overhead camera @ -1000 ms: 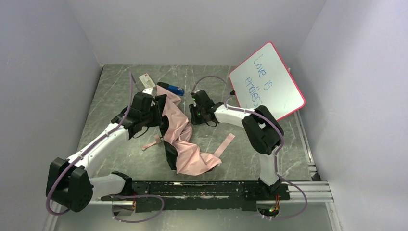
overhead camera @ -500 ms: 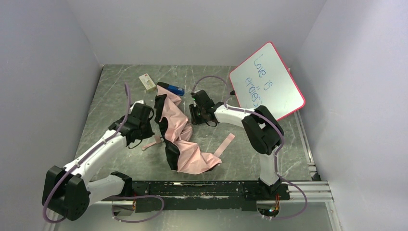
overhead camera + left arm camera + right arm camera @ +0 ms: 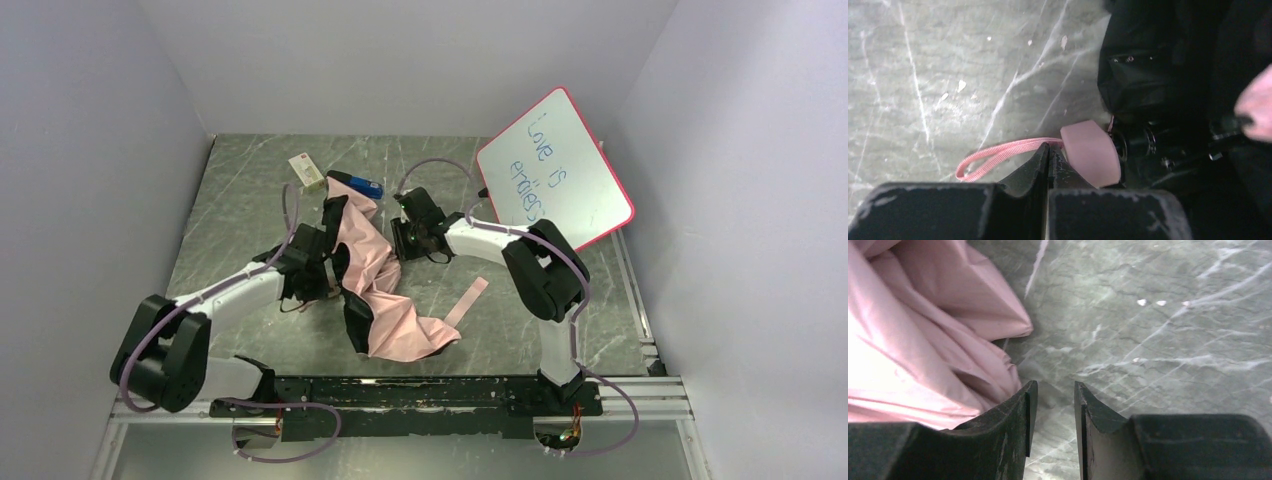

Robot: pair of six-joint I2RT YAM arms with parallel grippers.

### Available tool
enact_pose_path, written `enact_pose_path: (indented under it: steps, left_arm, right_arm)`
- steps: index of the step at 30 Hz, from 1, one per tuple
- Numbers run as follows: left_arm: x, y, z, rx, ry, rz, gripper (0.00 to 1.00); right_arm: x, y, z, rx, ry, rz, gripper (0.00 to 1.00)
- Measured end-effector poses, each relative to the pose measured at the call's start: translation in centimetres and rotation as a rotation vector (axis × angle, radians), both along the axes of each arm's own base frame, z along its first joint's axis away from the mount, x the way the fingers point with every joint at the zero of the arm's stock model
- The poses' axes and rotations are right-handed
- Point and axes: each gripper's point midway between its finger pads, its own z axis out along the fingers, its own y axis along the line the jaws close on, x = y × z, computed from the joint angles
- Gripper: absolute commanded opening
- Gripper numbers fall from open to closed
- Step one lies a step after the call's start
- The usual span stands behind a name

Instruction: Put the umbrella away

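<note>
The umbrella (image 3: 385,285) lies loose in the middle of the table, its pale pink and black fabric crumpled. Its pink handle (image 3: 1090,152) and strap loop (image 3: 998,156) rest on the marble by the black folds (image 3: 1148,75). My left gripper (image 3: 1048,148) is shut, its tips right at the spot where the strap meets the handle, with nothing seen between them; in the top view it (image 3: 318,272) sits at the umbrella's left side. My right gripper (image 3: 1053,390) is slightly open and empty, low over the table just right of the pink fabric (image 3: 923,340); the top view shows it (image 3: 404,240) too.
A pink-framed whiteboard (image 3: 555,170) leans at the back right. A blue object (image 3: 358,186) and a small pale box (image 3: 306,168) lie behind the umbrella. A pink fabric strip (image 3: 465,300) lies right of the umbrella. Walls enclose the table on three sides.
My left gripper has moved from the umbrella's upper fabric toward the front and down to the handle and strap. The right arm has not moved.
</note>
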Motion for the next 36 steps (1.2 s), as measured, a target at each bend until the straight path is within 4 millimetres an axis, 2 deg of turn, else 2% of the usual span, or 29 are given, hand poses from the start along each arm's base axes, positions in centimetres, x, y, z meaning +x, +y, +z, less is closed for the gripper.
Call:
enact_pose_path:
  steps: [4,10,16,19,21,25,27,29,32,34,36]
  left_arm:
    - [1.2,-0.6,-0.8,0.006,0.012,-0.006,0.05]
    - [3.2,-0.6,-0.5,0.053,-0.008,-0.020,0.05]
    - [5.2,0.1,1.0,0.063,-0.052,-0.014,0.20]
    - [7.1,1.0,2.9,0.068,-0.094,0.022,0.33]
    - [8.2,2.0,5.1,0.080,-0.143,0.047,0.39]
    - [9.6,3.7,11.1,0.112,-0.282,0.069,0.48]
    - [10.3,3.5,15.0,0.102,-0.379,0.027,0.54]
    - [10.8,2.2,18.6,0.056,-0.481,-0.068,0.57]
    - [10.5,-1.2,23.1,-0.031,-0.613,-0.269,0.64]
    - [9.6,-5.2,25.3,-0.064,-0.678,-0.455,0.70]
    - [8.1,-10.0,25.9,-0.072,-0.700,-0.660,0.75]
  right_arm:
    - [-0.7,0.7,0.1,0.016,0.013,0.029,0.37]
    - [-0.9,0.6,0.0,0.015,0.011,0.036,0.36]
    - [-1.8,-0.5,0.4,-0.008,0.000,0.007,0.40]
    - [-1.8,-1.7,1.3,-0.031,-0.035,-0.044,0.47]
    - [-1.5,-3.0,3.0,-0.035,-0.084,-0.093,0.54]
    - [-0.6,-5.3,6.4,-0.027,-0.183,-0.182,0.62]
    - [-0.6,-6.5,7.6,-0.027,-0.215,-0.211,0.64]
    - [-1.1,-7.5,8.1,-0.033,-0.229,-0.226,0.65]
    - [-2.8,-9.3,7.3,-0.060,-0.215,-0.231,0.66]
    - [-4.1,-10.5,6.6,-0.079,-0.199,-0.232,0.67]
    - [-5.0,-11.4,6.4,-0.090,-0.189,-0.237,0.68]
